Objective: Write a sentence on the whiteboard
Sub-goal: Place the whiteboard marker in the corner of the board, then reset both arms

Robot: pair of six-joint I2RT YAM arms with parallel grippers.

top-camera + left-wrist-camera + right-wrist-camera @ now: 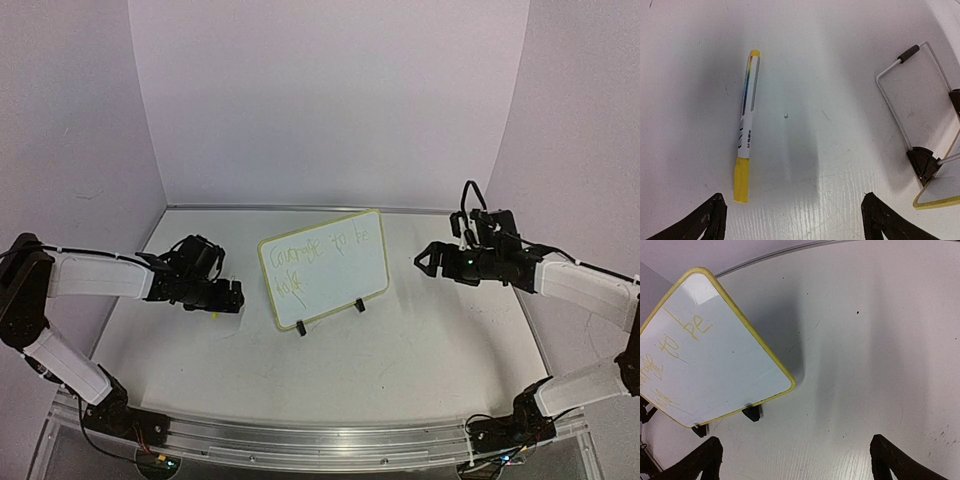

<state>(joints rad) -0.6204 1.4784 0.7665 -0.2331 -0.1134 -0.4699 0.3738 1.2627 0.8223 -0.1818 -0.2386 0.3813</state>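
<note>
The whiteboard stands on its long edge near the middle of the white table, leaning back a little and turned so that its right end sits farther away than its left end; its pale yellow frame rests on two small black clip feet, one near the left end of the bottom edge and one towards the right. The sentence runs across the board face in thin yellow-green handwriting, a longer upper line and a short lower line at the left; the upper line ends in "to be", and the other words are too faint to read with confidence. The left gripper hangs low over the table just left of the board with its jaws spread wide and nothing between them. In the left wrist view its dark fingers frame bare table, and a marker with a white barrel, a yellow cap and a yellow end lies flat on the table ahead of the left finger, touching neither finger. To the right in that view a bent wire support with a black tip reaches out over the table from one of the black feet, beside a corner of the yellow frame. The right gripper hovers to the right of the board, apart from it and pointing towards it, with its jaws also wide apart and empty; the right wrist view shows the board's right end up and to the left of it
</note>
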